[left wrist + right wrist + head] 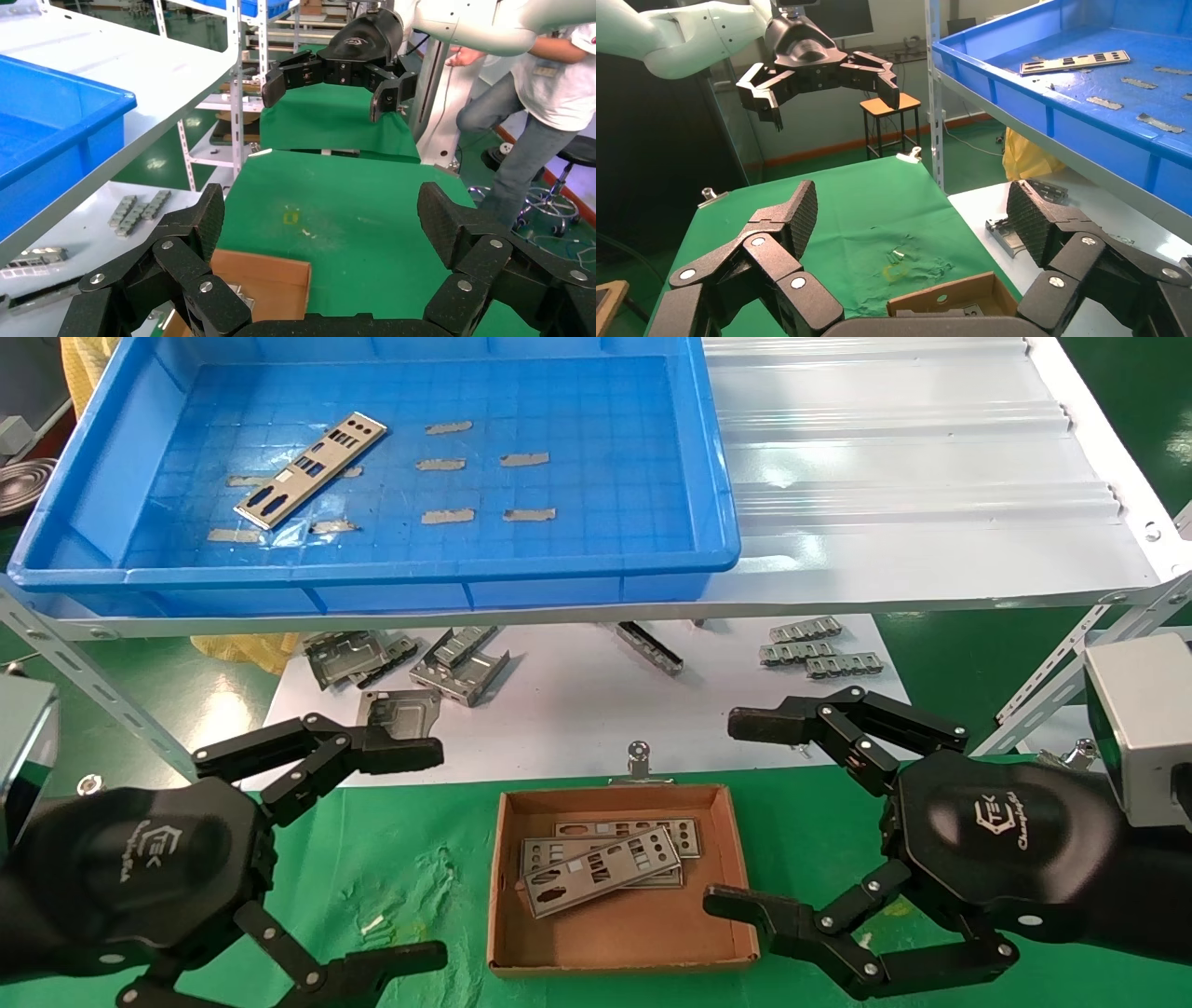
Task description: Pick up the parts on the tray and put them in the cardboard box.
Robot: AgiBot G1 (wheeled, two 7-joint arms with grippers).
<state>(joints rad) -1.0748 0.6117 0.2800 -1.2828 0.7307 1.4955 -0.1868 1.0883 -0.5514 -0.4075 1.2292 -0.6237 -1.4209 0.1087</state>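
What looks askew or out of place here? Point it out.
The top plate in the cardboard box lies tilted across the others instead of stacked square. One plate remains in the blue tray, lying diagonally. Both grippers, left and right, hang open and empty beside the box.

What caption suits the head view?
One plate left in the blue tray, others in the cardboard box, both grippers open beside it.
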